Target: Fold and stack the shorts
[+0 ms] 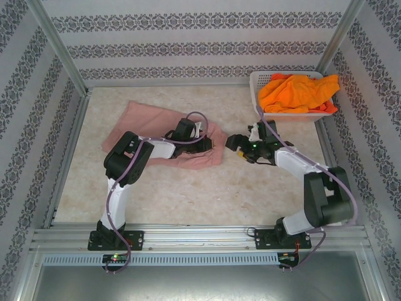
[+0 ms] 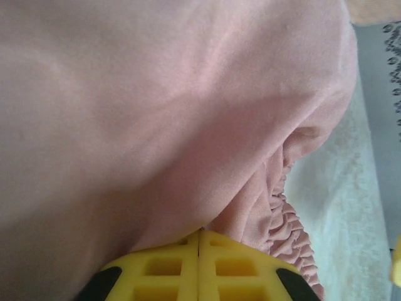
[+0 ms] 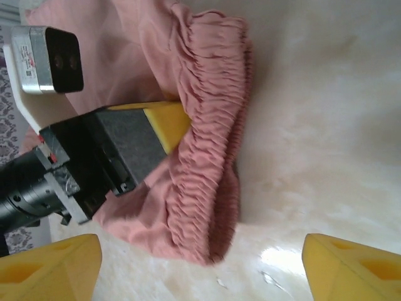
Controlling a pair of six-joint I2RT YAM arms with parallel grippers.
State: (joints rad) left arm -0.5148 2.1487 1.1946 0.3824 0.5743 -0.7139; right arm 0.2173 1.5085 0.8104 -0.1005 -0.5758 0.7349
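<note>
From above, the left arm's own wrist covers the right end of the pink shorts (image 1: pixel 153 125), which lie spread on the table (image 1: pixel 188 194) left of centre, so the pinch itself is hard to make out there. The orange cloth (image 1: pixel 297 93) is heaped in the white basket (image 1: pixel 258 80) at the far right corner, and I cannot tell how many garments it is. Seen from its wrist, the left gripper (image 2: pixel 199 241) has its yellow fingers pressed flat together on a fold of the pink shorts at the gathered waistband, its body cut off by the frame edge. The right gripper (image 3: pixel 200 248) stands wide open just beside that waistband, holding nothing
</note>
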